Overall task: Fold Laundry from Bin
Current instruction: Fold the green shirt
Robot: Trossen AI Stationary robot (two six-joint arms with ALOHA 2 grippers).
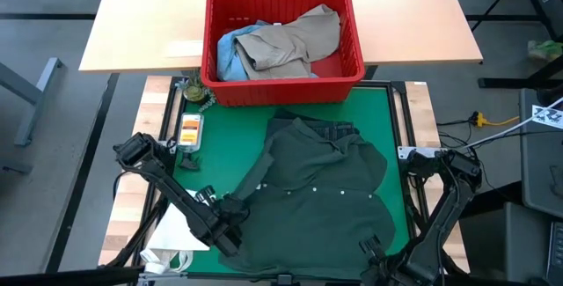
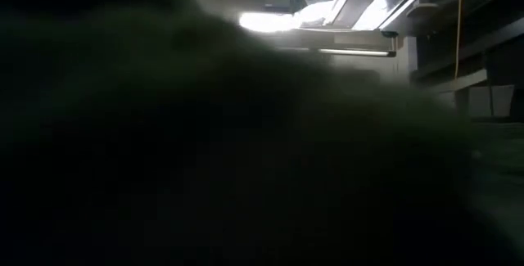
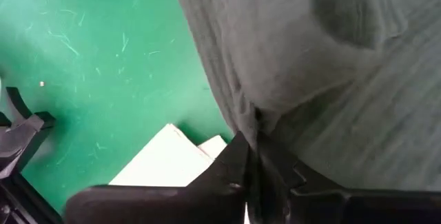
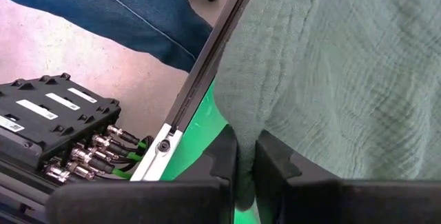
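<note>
Green mat on the worktop carries the dark green shirt, spread limp toward the near edge; left hand pinches its left side and right hand its hem at a near corner, since soft, light cloth likely sags unless held there

Crinkled matt cloth shirt at both grippers; glossy ribbed plastic bin; smooth green mat; pale wood tabletop.
</note>
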